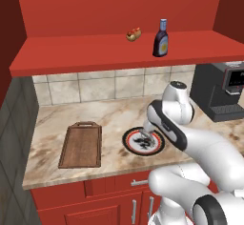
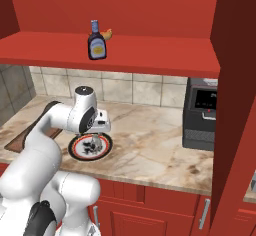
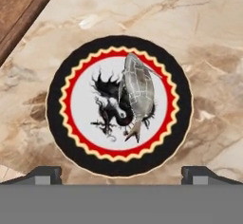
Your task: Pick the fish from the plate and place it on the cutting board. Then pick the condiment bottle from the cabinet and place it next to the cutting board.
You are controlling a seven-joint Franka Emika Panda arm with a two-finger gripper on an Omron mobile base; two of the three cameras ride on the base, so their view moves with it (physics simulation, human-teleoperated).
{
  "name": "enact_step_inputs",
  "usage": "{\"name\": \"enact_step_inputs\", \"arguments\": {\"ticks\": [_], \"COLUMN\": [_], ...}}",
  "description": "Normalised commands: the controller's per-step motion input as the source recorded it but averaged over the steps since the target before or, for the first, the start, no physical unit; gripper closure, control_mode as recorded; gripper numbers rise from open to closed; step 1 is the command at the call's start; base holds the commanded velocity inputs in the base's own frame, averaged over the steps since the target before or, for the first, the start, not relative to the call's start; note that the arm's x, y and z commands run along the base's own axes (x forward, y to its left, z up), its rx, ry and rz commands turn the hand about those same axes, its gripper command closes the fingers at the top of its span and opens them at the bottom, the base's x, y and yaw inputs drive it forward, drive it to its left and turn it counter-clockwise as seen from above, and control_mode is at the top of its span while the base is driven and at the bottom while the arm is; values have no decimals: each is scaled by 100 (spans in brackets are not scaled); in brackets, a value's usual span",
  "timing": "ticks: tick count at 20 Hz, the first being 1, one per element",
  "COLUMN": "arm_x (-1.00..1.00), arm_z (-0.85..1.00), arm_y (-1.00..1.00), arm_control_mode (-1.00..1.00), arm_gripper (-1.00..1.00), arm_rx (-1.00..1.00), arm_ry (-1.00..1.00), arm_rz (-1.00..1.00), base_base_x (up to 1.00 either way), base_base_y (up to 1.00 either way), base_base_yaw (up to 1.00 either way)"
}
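White, glossy arm (image 1: pixel 209 148) of rounded, tubular segments; dark grey-black bands at the joints; round dark cap atop the wrist housing (image 2: pixel 84 91); black side panel along one forearm link. Two small dark finger tips (image 3: pixel 45 174), blocky, with lighter grey inner faces.

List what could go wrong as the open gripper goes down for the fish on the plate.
1. The fish lies slim and flat on the plate, partly over its black motif, so the open gripper may close on nothing or scrape the plate.
2. A nudged plate could slide across the smooth marble counter.
3. The cutting board lies apart from the plate, so a weak pinch might drop the fish on the way.
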Motion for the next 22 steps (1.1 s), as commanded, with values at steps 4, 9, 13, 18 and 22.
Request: {"name": "enact_step_inputs", "arguments": {"ticks": [4,9,13,18,22], "arm_x": [20,17,13,5,1], "arm_z": [-20,-16,-8,-6,-13], "arm_y": [0,0,0,0,1], "arm_control_mode": [-100,-100,-100,-100,-100], "arm_gripper": [-100,-100,-100,-100,-100], "arm_rx": [0,0,0,0,0], "arm_ry": [0,0,0,0,0], "arm_rz": [1,0,0,0,0], "base_base_x": [0,0,0,0,0], "base_base_y": [0,0,0,0,0], "base_base_yaw": [0,0,0,0,0]}}
